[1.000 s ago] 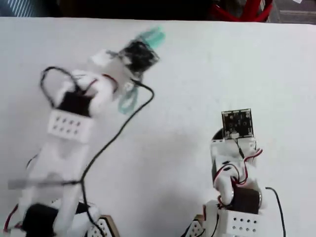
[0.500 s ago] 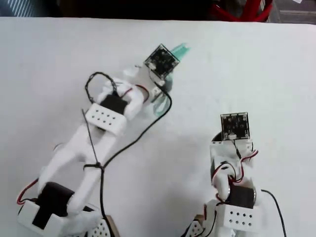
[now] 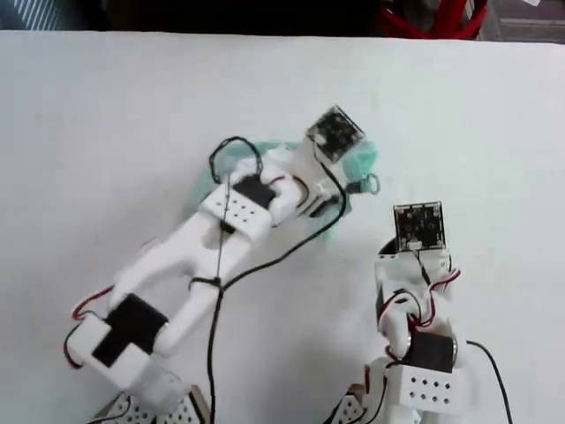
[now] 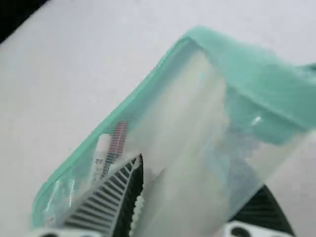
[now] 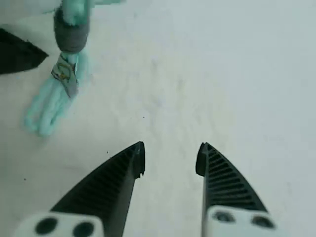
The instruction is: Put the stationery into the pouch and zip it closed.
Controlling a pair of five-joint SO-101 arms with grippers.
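Note:
A translucent pouch [image 4: 197, 148] with teal edging sits between the jaws of my left gripper [image 4: 197, 192], which is open. A red and white item [image 4: 116, 140] shows through its wall. In the high view the pouch [image 3: 360, 161] lies under the left arm's wrist [image 3: 335, 134] near the table's middle, and its teal zipper pull [image 3: 367, 184] sticks out toward the right arm [image 3: 415, 291]. My right gripper [image 5: 170, 159] hangs open over bare table, a short way from the teal cord pull [image 5: 52, 101] and its grey bead [image 5: 70, 34].
The white table [image 3: 477, 115] stretches to the right and far side. A black cable [image 3: 265, 261] trails from the left arm. The arm bases [image 3: 141, 353] stand at the near edge. Red and dark objects [image 3: 433, 18] lie beyond the far edge.
The left arm has swung to the right and nearer, carrying the pouch from the far left-centre to just beside the right arm. The right arm has not moved.

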